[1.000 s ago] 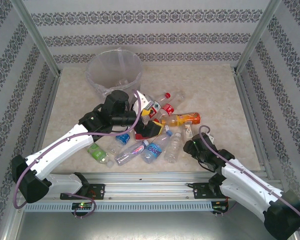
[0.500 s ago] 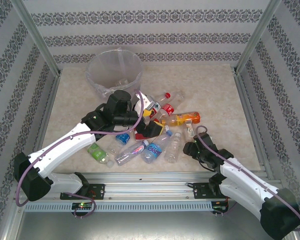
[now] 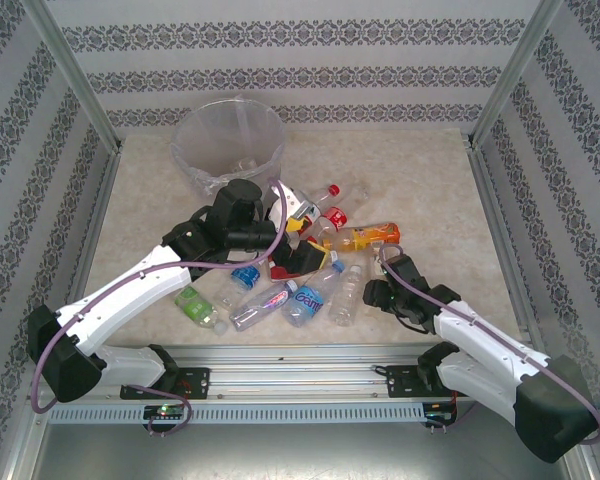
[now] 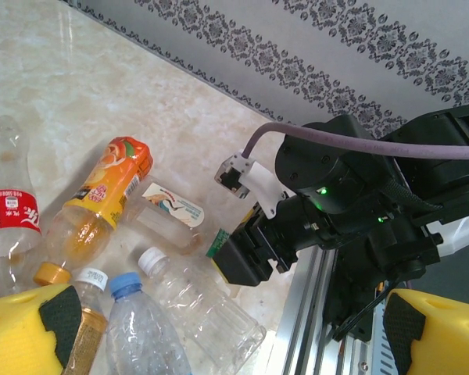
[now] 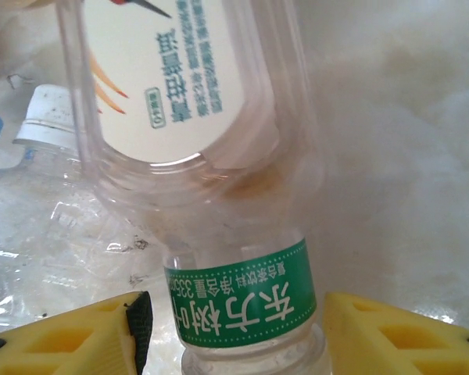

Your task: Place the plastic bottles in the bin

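Several plastic bottles [image 3: 308, 292] lie in a heap at mid-table. Among them are an orange-drink bottle [image 3: 365, 238] [image 4: 102, 187] and a red-label one [image 3: 332, 215] [image 4: 8, 223]. My left gripper [image 3: 305, 240] [image 4: 230, 336] hovers wide open over the heap, holding nothing. A clear bottle with a white label and a green neck band [image 5: 242, 301] [image 4: 168, 209] lies on the table. My right gripper [image 3: 370, 283] [image 5: 230, 328] straddles its neck, a narrow gap showing at each yellow finger. The bin [image 3: 184, 140] stands at the back left.
A green-label bottle [image 3: 195, 305] lies apart to the heap's left. A white-capped clear bottle [image 4: 199, 308] and a blue-capped one [image 4: 141, 328] lie under the left gripper. The metal rail [image 3: 300, 352] runs along the near edge, with patterned walls on three sides.
The right arm has turned a little at the heap's right side, and its jaws have narrowed around the green-banded neck. The left arm has barely moved.
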### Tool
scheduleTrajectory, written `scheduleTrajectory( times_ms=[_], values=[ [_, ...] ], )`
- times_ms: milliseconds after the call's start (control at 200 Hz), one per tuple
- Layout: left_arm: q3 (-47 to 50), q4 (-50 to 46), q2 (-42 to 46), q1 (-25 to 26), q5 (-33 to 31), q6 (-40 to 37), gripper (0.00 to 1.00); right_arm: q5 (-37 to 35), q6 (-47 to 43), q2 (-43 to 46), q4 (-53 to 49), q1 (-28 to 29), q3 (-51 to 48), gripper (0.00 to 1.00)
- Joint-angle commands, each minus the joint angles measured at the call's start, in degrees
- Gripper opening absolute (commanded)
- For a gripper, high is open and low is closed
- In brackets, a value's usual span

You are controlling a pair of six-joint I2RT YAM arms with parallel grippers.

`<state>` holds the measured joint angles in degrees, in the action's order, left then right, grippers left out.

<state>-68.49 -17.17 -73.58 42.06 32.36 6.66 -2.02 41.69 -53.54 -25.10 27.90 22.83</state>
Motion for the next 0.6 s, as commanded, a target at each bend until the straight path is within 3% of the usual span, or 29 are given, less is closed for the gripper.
scheduleTrajectory(
  times_ms=[0, 335, 595],
  values=[
    [-1.89, -0.41, -0.56, 0.74, -0.07, -0.68, 1.0, -0.11, -2.47, -0.46, -2.93, 0.53, 1.86, 0.59],
    [-2.09, -0.59, -0.9, 0.65, -0.1, -0.08, 1.0, -1.65, -1.83, -4.77, -4.27, 1.26, 3.39, 0.55],
    [-2.57, -0.45, -1.7, 0.68, 0.33, 1.58, 1.0, -2.46, -2.23, -2.2, -3.61, 3.26, 3.52, 0.42]
  ],
)
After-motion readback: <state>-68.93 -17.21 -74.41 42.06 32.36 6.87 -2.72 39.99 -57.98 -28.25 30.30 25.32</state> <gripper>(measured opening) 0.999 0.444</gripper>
